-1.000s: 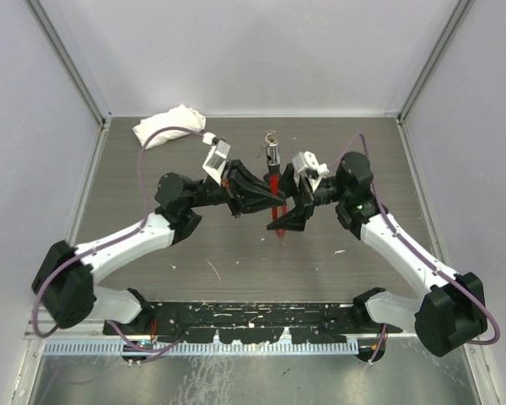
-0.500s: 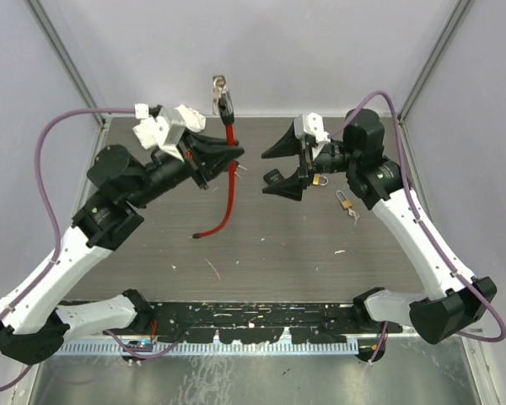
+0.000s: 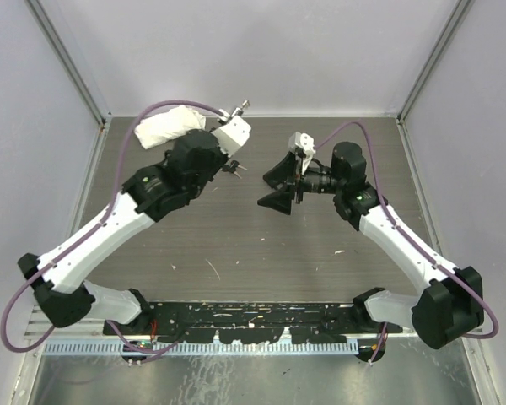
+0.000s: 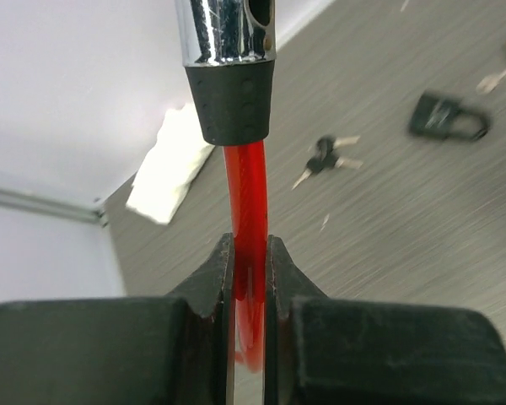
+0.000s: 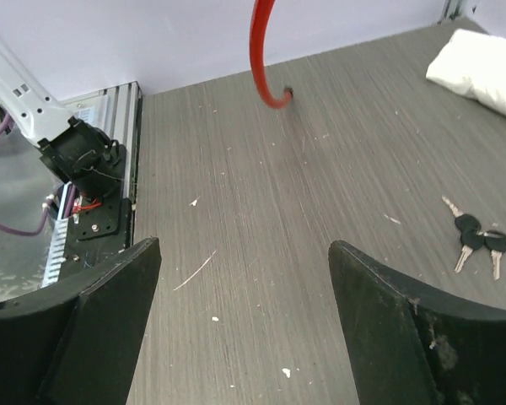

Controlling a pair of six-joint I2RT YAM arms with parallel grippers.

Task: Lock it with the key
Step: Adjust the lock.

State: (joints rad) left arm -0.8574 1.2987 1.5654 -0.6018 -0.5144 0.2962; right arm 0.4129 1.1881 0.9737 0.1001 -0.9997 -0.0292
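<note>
The table (image 3: 236, 245) is looking barer at its middle than a second ago: the left arm (image 3: 135, 211) is carrying the red cable (image 4: 248, 194) up off the wood and across to just beside the white cloth (image 3: 170, 126), while the right gripper (image 5: 243, 249) is hanging back toward the centre, well away from the cloth, fingers spread wide and holding nothing. So I'm judging the lock is in hand, but the keys (image 5: 476, 239) are still lying untouched on the table, out from the cloth toward the middle. From above, the arm is hiding nearly all the cable. The left wrist view is showing what that misses: the left gripper (image 4: 249, 253) is pinching the cable tight just below the chrome lock head (image 4: 228, 51), and a black padlock (image 4: 447, 118) is sitting beyond the keys, farther from the cloth. The right wrist view alone is catching the cable's loose end dangling above the wood.
</note>
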